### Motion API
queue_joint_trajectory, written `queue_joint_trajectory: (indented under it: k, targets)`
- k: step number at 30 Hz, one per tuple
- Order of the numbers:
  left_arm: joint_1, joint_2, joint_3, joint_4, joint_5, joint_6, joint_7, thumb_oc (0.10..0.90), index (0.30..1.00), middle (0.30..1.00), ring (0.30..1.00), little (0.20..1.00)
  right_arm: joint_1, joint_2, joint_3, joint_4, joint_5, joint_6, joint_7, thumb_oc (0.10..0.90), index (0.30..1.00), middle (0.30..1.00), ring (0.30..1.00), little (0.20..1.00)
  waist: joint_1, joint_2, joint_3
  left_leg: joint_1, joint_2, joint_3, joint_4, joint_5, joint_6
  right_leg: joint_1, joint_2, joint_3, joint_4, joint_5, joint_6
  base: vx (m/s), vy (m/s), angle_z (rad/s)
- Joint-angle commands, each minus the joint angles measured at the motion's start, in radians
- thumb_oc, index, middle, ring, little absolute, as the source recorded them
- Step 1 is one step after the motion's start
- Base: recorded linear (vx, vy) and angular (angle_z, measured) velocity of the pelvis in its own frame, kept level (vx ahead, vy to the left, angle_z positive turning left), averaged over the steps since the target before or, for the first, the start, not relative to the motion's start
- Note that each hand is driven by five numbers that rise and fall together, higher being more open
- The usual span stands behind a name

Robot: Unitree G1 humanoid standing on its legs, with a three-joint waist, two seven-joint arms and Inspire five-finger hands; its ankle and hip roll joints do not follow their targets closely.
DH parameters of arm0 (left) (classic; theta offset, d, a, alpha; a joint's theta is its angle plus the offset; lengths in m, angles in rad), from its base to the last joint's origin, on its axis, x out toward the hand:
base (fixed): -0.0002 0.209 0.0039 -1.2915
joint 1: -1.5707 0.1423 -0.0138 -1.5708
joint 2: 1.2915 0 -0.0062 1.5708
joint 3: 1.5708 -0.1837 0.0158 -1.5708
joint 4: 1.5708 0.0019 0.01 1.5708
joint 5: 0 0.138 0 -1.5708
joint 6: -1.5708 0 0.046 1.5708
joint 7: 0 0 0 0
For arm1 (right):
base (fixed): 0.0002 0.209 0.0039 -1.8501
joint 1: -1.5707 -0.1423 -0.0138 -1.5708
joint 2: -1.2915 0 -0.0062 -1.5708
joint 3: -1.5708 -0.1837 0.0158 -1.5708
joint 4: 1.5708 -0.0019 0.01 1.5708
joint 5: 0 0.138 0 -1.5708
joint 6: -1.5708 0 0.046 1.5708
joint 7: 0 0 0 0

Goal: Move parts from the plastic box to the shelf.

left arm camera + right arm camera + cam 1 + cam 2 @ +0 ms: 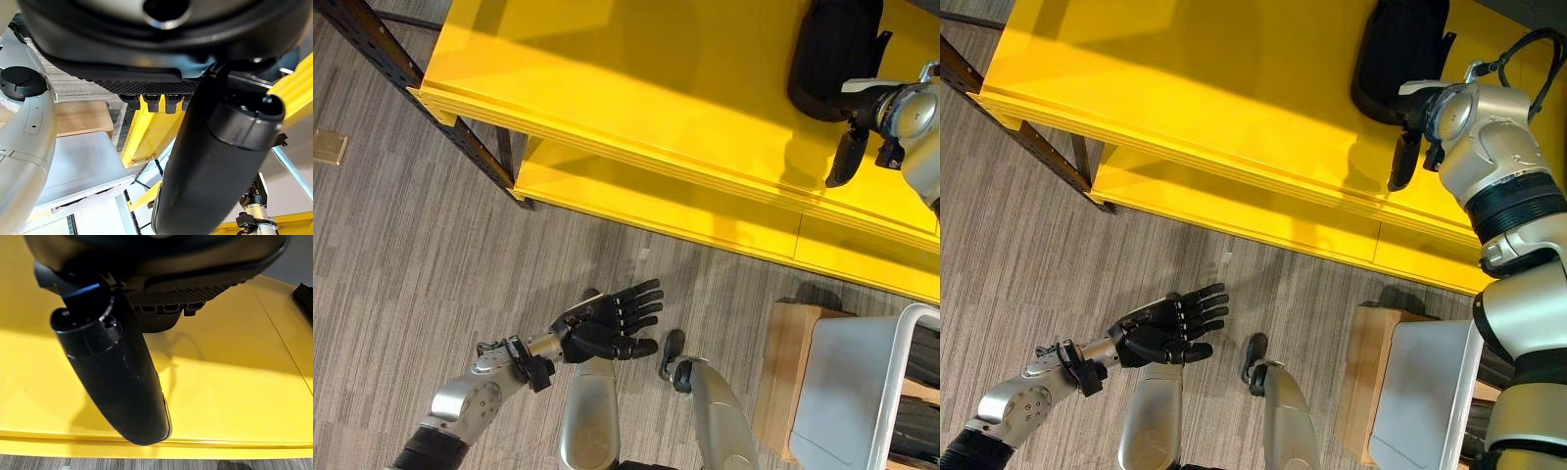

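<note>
- Left robot hand [607,323] hangs low over the grey carpet floor [401,255], fingers straight, nothing in it.
- Right robot hand [847,103] sits over the yellow shelf [636,88], at the dark bulky part [832,49]; grip cannot be told.
- Pale plastic box [847,392] stands well apart, lower right.
- Advice: seat the part well back from the shelf's front edge, then lift straight up.

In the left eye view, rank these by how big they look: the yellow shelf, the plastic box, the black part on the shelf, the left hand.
Largest to smallest:
1. yellow shelf
2. plastic box, cut off by the frame edge
3. black part and left hand: too alike to rank.
</note>
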Motion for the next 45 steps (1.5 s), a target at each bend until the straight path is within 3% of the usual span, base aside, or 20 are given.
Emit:
queue_joint_trajectory:
  k: [1, 39, 43, 45]
  targets:
    - [0.027, 0.006, 0.016, -0.142, -0.025, -0.021, -0.084, 0.9, 1.0, 1.0, 1.0, 1.0, 0.048, -0.015, -0.002, 0.043, -0.035, 0.003, 0.054, 0.9, 1.0, 1.0, 1.0, 1.0, 0.024, 0.007, -0.009, 0.022, 0.063, -0.017, -0.082, 0.02, 0.01, 0.093, -0.058, -0.023, 0.055, -0.081, 0.031, 0.0, 0.0, 0.0]
    - [0.046, 0.008, 0.041, -0.156, -0.016, 0.005, -0.084, 0.9, 1.0, 1.0, 1.0, 1.0, 0.238, -0.037, -0.084, -0.115, -0.107, -0.018, 0.161, 0.9, 1.0, 1.0, 1.0, 1.0, 0.009, -0.012, -0.014, 0.048, 0.068, -0.009, -0.083, 0.017, 0.011, 0.152, -0.05, -0.01, 0.007, -0.073, 0.04, 0.0, 0.0, 0.0]
    - [0.051, 0.007, 0.042, -0.157, -0.007, 0.0, -0.084, 0.9, 1.0, 1.0, 1.0, 1.0, 0.258, -0.039, -0.095, -0.14, -0.104, -0.011, 0.145, 0.9, 1.0, 1.0, 1.0, 1.0, 0.008, -0.016, -0.014, 0.048, 0.069, -0.007, -0.083, 0.018, 0.011, 0.157, -0.049, -0.01, 0.003, -0.071, 0.04, 0.0, 0.0, 0.0]
    - [0.046, 0.006, 0.042, -0.159, -0.011, 0.005, -0.073, 0.9, 1.0, 1.0, 1.0, 1.0, 0.267, -0.037, -0.105, -0.147, -0.105, 0.0, 0.083, 0.9, 1.0, 1.0, 1.0, 1.0, 0.006, -0.019, -0.017, 0.046, 0.071, -0.008, -0.08, 0.017, 0.01, 0.163, -0.047, -0.009, -0.003, -0.072, 0.04, 0.0, 0.0, 0.0]
